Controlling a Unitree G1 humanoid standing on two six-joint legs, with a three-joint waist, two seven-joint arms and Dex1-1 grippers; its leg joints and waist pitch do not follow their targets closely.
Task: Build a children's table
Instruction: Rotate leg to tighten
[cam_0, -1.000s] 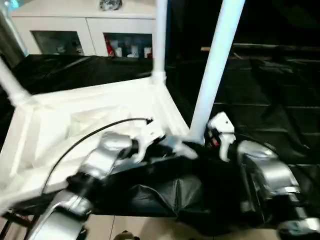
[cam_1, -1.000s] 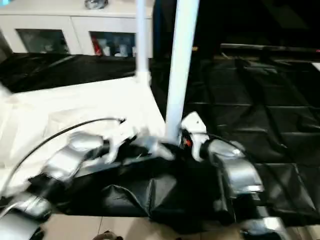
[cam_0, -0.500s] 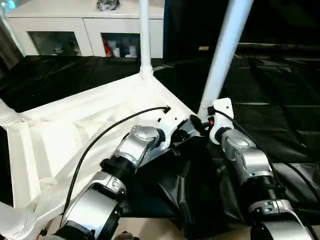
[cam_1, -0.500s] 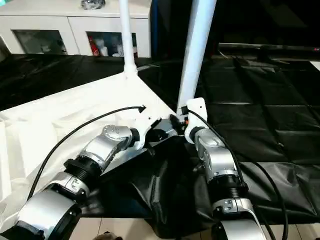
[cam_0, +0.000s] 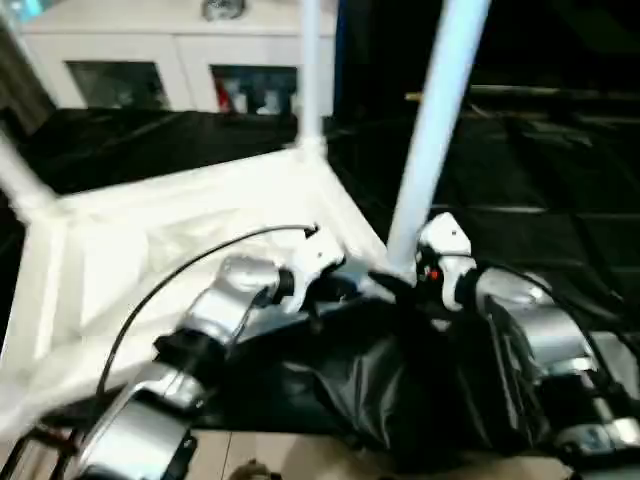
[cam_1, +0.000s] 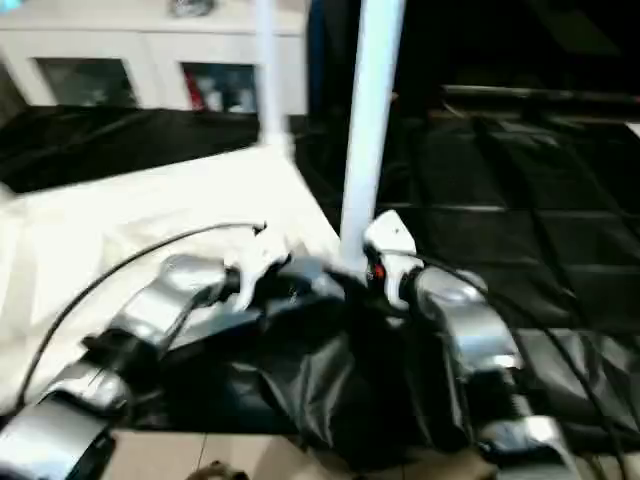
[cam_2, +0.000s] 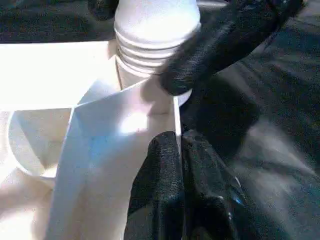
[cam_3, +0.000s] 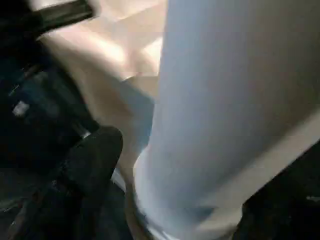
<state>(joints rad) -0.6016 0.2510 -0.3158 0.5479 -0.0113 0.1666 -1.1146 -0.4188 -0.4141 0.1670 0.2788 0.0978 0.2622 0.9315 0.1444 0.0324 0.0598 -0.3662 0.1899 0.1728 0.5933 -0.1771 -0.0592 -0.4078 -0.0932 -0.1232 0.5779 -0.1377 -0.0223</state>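
**Desk:** Children's table: where does your build stand, from the head camera?

**Floor:** Your tabletop lies ribbed side up on the black-draped work table, with a white cabinet behind it. Three legs stand up from its corners: the near leg between your two arms, a far leg and a left-side leg. The fourth corner cannot be made out, so count that one as unconfirmed. My read is that the job is in its late stage, with the near leg's seating left to check.

**Desk:** And the left wrist camera?

**Floor:** Your left gripper has its two fingers pressed together at the corner, apparently pinching the tabletop's thin rim wall. Just beyond it, the near leg's ribbed end sits in the round socket. One finger of your other pincer leans against that collar.

**Desk:** The right wrist camera?

**Floor:** Your right gripper stands wide apart astride the near leg's foot. One finger is clear of the tube, and I judge that nothing is clamped. Whether the leg is fully home, you cannot tell from here.
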